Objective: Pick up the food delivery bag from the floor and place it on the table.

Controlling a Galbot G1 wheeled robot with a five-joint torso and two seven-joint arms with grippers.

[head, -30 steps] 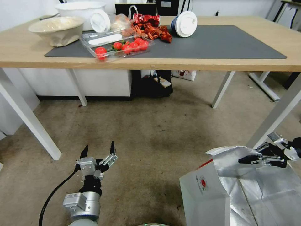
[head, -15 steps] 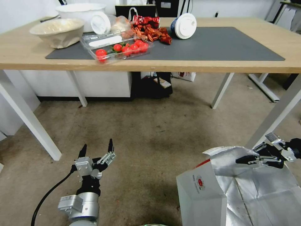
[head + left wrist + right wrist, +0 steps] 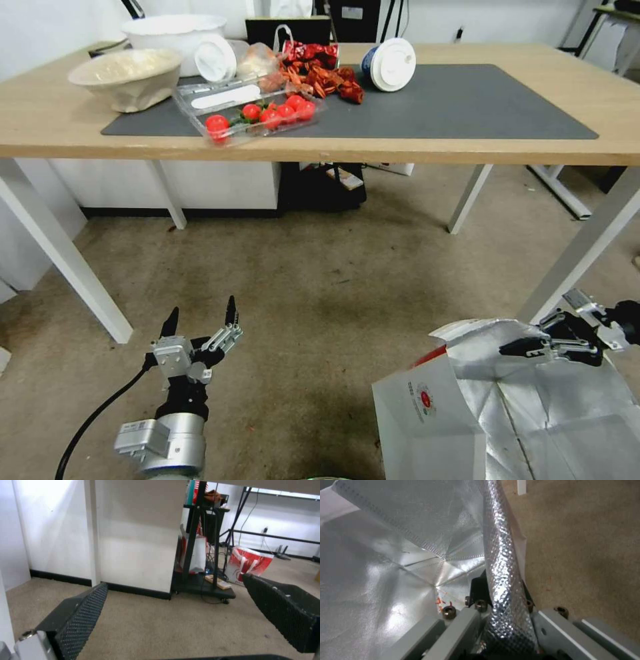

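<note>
Camera dipped; right gripper [image 3: 517,347] still pinching crinkly foil bag [image 3: 427,413] rim.

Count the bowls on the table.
2. A beige bowl sits at the table's left end; a white bowl stands just behind it. Other items may hide more.

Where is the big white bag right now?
The food delivery bag is low on the robot's right in the head view, near a white table leg, with the right gripper pinching its foil rim.
</note>
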